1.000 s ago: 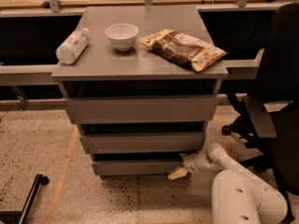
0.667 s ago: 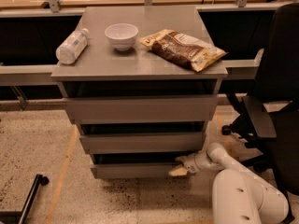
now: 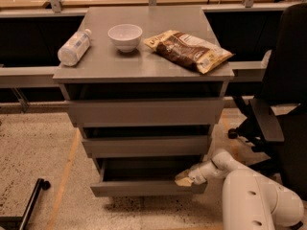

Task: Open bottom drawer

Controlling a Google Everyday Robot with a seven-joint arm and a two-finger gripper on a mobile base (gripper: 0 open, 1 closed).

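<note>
Since a second ago, your plain matte grey bottom drawer (image 3: 144,188) has slid a little farther out of the grey three-drawer cabinet (image 3: 218,97), and the tan-tipped claw (image 3: 184,178) has come forward and down with it. You now see that lowest front standing proud of the two above, with a dark gap open behind its top edge. The claw sits at the right end of that top edge, touching the front near its corner. You cannot tell whether the claw is apart, together or clamped on the edge. The white jointed arm (image 3: 216,166) reaches in from the right, low beside the cabinet, and its bulky white base segment (image 3: 254,200) fills your lower right corner.

Above, the mid-sized grey drawer front (image 3: 146,146) and the tall grey top drawer front (image 3: 144,111) each stand a little forward of the frame. On the grey worktop (image 3: 144,66) you have a clear plastic bottle (image 3: 74,47) lying on its side at the left, a small white bowl (image 3: 125,36) upright near the middle, and a brown and cream snack bag (image 3: 189,51) lying flat at the right. A black office chair (image 3: 283,95) stands just right of the cabinet on the speckled floor (image 3: 33,152).
</note>
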